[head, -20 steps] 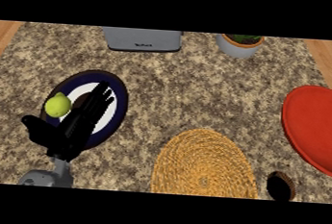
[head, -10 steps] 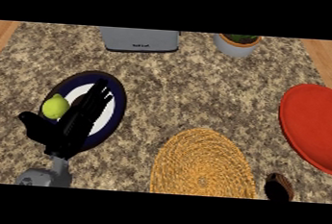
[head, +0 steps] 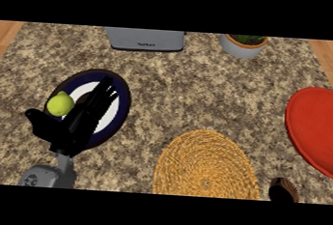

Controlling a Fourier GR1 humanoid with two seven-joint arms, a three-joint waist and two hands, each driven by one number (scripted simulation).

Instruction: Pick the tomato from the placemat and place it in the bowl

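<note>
Granite counter; woven placemat centre; dark-rimmed bowl left. Left hand over bowl, fingers straight, holding nothing; right hand out of view, state unclear. Yellow-green tomato lies in bowl beside thumb. Likely light, smooth, rolls easily, bruisable: cradle its middle.

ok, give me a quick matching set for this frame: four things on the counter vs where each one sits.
Things:
1 yellow-green fruit
2 woven placemat
3 red plate
4 potted plant

Places:
A view's right edge
B far edge, right of the toaster
C left edge of the blue-rimmed dish, beside the left hand
D near edge, centre

Pairs: 1-C, 2-D, 3-A, 4-B
</note>
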